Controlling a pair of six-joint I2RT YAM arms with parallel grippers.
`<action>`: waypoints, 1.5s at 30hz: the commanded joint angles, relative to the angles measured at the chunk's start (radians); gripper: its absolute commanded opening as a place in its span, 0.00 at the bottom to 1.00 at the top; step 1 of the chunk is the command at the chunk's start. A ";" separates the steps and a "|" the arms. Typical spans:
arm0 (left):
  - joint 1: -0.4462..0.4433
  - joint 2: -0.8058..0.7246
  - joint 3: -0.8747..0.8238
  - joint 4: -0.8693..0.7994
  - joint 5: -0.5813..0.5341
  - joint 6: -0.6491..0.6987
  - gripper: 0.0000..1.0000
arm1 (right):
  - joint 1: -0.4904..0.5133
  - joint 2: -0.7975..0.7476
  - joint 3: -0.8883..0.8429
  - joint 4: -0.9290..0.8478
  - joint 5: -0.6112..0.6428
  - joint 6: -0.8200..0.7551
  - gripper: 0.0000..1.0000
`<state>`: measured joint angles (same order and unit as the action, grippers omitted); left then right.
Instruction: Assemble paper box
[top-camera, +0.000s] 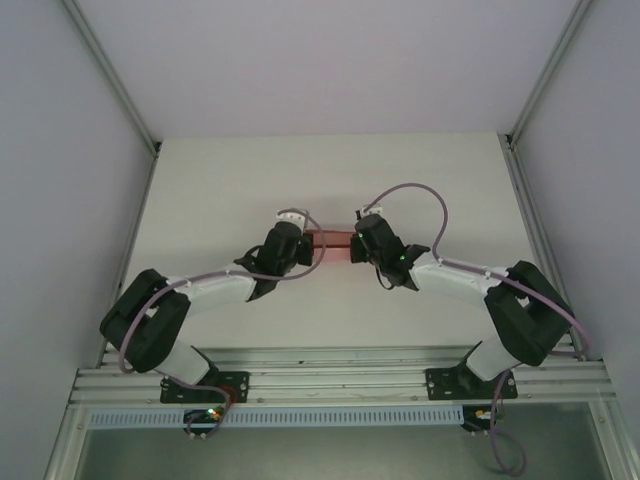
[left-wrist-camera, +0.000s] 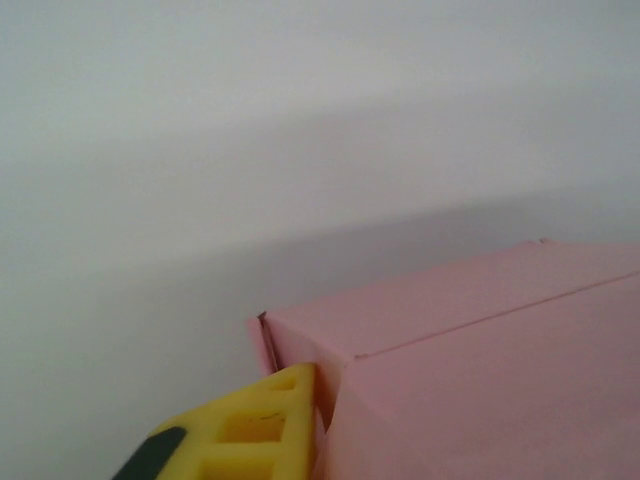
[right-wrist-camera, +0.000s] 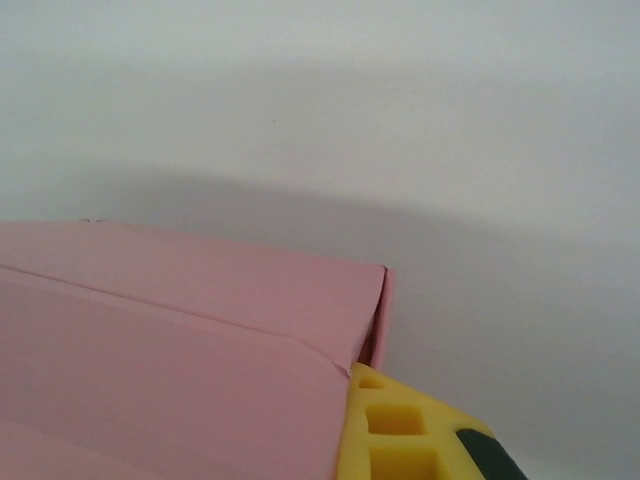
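The pink paper box (top-camera: 332, 245) is held up over mid-table between the two arms, folded into a shallow rectangular shape. My left gripper (top-camera: 306, 247) is at its left end and my right gripper (top-camera: 357, 247) at its right end. In the left wrist view the paper box (left-wrist-camera: 480, 340) covers the lower right, and one yellow finger (left-wrist-camera: 265, 425) of the left gripper (left-wrist-camera: 325, 390) presses the outside of its end wall. The other finger is hidden behind the card. In the right wrist view the paper box (right-wrist-camera: 180, 340) meets one yellow finger (right-wrist-camera: 395, 425) of the right gripper (right-wrist-camera: 345, 380) in the same way.
The white table (top-camera: 330, 180) runs back to a white rear wall, with aluminium rails (top-camera: 135, 230) along both sides. The arm bases stand on a slotted frame (top-camera: 340, 380) at the near edge. Purple cables (top-camera: 420, 195) loop above the wrists.
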<state>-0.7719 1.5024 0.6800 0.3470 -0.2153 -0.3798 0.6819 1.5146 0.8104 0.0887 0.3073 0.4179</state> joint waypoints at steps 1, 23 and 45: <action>-0.013 -0.030 -0.052 0.028 0.100 -0.009 0.26 | 0.048 -0.068 -0.005 0.136 0.003 -0.039 0.00; -0.053 -0.388 -0.098 -0.333 0.162 -0.082 1.00 | 0.158 -0.030 -0.060 0.107 0.096 -0.148 0.00; 0.171 -0.553 -0.036 -0.801 0.232 -0.479 1.00 | 0.287 0.033 -0.098 0.059 0.205 -0.168 0.00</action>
<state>-0.6380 0.9314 0.6685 -0.3771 -0.0322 -0.7582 0.9573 1.5318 0.7483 0.1852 0.5083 0.2409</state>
